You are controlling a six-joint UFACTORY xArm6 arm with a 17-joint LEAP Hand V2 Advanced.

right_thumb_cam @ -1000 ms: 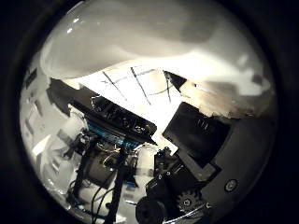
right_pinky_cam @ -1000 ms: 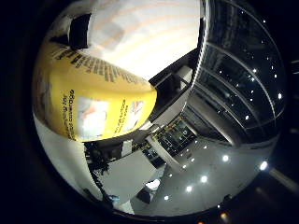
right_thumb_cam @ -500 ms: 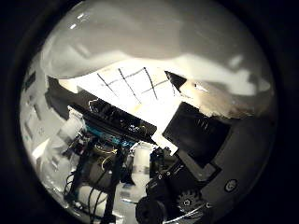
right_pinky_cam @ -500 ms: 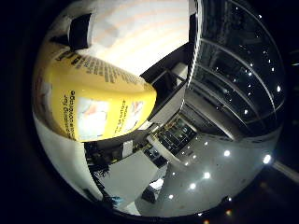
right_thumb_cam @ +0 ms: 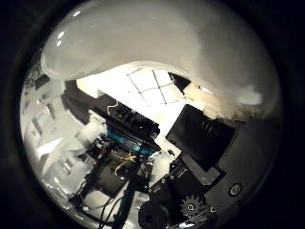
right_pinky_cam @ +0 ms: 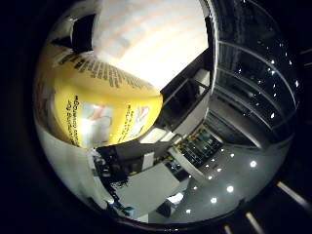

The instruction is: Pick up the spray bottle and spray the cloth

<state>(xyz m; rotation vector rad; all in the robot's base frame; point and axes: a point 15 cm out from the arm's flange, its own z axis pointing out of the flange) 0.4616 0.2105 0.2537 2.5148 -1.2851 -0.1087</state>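
The spray bottle (right_pinky_cam: pixel 97 102) lies tight against my palm. In the little finger side view its yellow printed label and white body fill a large part of the picture. In the thumb side view its white body (right_thumb_cam: pixel 152 48) spans the picture, with a torn-looking white edge beside it. Black and geared parts of my right hand (right_thumb_cam: pixel 195 153) sit low in the picture there. The cloth is in view, but not the bottle's nozzle or trigger.
Beyond the bottle the little finger side view shows a dark ceiling with rows of lights (right_pinky_cam: pixel 229 175) and a dark beam. The thumb side view shows the checked cloth on a bright white table and a dark rack of wired equipment (right_thumb_cam: pixel 119 143) below it.
The room behind the bottle has shifted in both views, so the hand has turned a little. The bottle stays in the same place against the palm.
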